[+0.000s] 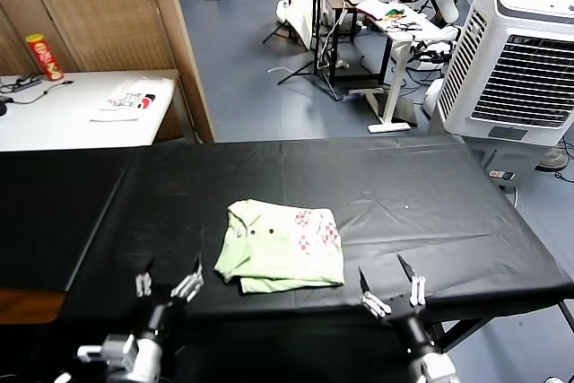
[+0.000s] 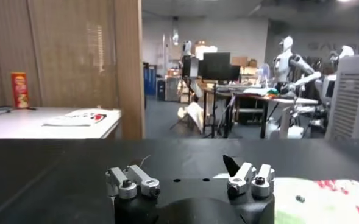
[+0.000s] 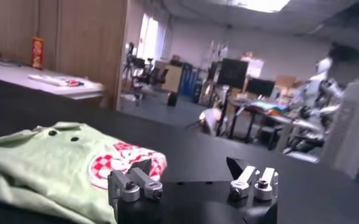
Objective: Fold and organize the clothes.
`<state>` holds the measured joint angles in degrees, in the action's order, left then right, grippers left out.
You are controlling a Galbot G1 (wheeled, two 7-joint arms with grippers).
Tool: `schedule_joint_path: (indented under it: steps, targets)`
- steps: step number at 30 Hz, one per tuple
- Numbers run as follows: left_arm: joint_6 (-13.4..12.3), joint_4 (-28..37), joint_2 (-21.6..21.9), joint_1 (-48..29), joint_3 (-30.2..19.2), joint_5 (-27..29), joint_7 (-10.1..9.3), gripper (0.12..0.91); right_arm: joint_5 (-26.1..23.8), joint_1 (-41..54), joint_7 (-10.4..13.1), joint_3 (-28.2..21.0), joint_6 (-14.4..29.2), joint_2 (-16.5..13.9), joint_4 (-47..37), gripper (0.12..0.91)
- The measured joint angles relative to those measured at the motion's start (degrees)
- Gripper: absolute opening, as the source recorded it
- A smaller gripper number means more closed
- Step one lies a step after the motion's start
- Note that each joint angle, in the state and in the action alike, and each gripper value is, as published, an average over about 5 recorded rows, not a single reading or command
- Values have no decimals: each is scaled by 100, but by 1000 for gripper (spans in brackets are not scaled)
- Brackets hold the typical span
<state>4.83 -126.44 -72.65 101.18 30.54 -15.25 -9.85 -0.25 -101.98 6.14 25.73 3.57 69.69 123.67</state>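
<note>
The pale lime-green shirt (image 1: 281,247) sits folded into a rough square on the black table (image 1: 430,186), close to the near edge and about midway along it — collar and two dark buttons toward the left, the red-pink checked patch (image 1: 316,229) toward the far right corner of the fold. Both grippers hang just off that near edge with fingers spread wide and nothing in them — the left gripper (image 1: 168,283) off the shirt's left side, the right gripper (image 1: 392,292) off its right, neither touching the fabric. Over on the white side table (image 1: 54,118) past the far left corner there's a red snack can (image 1: 43,56) and a white printed item (image 1: 133,100).
</note>
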Motion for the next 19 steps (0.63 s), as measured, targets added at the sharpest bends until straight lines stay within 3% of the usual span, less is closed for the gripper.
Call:
schedule_joint_path:
  steps: [4,10,19]
  targets:
    - [135,-137,-45,469,57,-52,-79,798,-1,-451,181,93,-12,105,180,798]
    - [415,-405,-78,1060,220,-121,-86,798,55,-909,623,186,-407,252,394,798]
    - [488,-526,-162,1268,329,-120,23,798,62,-1064,697,195,-508,288,458,798]
